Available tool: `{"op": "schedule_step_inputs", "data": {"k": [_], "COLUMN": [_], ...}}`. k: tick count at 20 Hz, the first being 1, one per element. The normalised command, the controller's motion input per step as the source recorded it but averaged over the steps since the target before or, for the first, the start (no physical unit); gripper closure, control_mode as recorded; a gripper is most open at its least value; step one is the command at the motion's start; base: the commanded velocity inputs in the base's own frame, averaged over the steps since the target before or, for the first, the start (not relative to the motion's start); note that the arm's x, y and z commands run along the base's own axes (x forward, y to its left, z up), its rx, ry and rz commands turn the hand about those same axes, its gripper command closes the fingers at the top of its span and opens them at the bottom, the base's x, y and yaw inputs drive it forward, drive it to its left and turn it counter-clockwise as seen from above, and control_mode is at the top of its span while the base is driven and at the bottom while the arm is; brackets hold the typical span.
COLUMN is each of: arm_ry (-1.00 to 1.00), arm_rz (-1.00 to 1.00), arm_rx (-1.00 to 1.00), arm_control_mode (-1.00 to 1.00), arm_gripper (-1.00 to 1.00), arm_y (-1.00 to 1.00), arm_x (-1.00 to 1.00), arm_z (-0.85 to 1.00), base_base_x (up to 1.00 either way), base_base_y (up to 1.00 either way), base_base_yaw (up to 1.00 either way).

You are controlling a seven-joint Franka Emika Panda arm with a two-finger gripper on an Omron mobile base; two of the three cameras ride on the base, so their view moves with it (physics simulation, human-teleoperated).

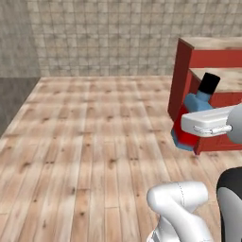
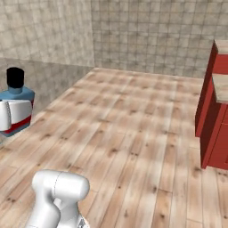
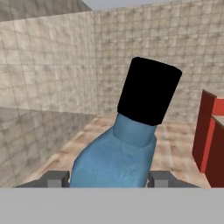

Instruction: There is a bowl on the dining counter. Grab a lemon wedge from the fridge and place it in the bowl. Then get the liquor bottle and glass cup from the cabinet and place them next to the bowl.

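Note:
My gripper (image 3: 108, 178) is shut on the liquor bottle (image 3: 127, 153), whose blue shoulder and black cap rise between the two dark fingertips (image 3: 57, 178) in the hand view. In the left base view the liquor bottle (image 1: 196, 101) hangs tilted in the air, its red body partly behind the white hand, with the gripper (image 1: 191, 124) clamped across it just in front of a red-fronted counter (image 1: 184, 71) with a beige top. The right base view has the bottle (image 2: 18, 95) and gripper (image 2: 13, 116) at the far left edge.
Open wooden floor (image 1: 94, 151) stretches ahead and to the left, bounded by beige tiled walls (image 1: 108, 38). The red counter (image 2: 209, 111) stands at the right side, its end panel facing the floor. My own white arm link (image 1: 179, 203) sits low in front.

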Motion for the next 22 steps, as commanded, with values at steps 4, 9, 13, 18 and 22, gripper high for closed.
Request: {"op": "schedule_step_inputs", "data": {"k": [4, 9, 13, 18, 22], "arm_ry": [0.0, 0.0, 0.0, 0.0, 0.0], "arm_rz": [0.0, 0.0, 0.0, 0.0, 0.0], "arm_rx": [0.0, 0.0, 0.0, 0.0, 0.0], "arm_control_mode": [1.0, 1.0, 1.0, 1.0, 1.0], "arm_gripper": [1.0, 1.0, 1.0, 1.0, 1.0], "arm_y": [0.0, 0.0, 0.0, 0.0, 0.0], "arm_x": [0.0, 0.0, 0.0, 0.0, 0.0], "arm_z": [0.0, 0.0, 0.0, 0.0, 0.0], "base_base_x": [1.0, 1.0, 1.0, 1.0, 1.0], "base_base_y": [0.14, 0.27, 0.34, 0.4, 0.38], "base_base_yaw": [-0.15, -0.13, -0.11, -0.1, -0.1]}}
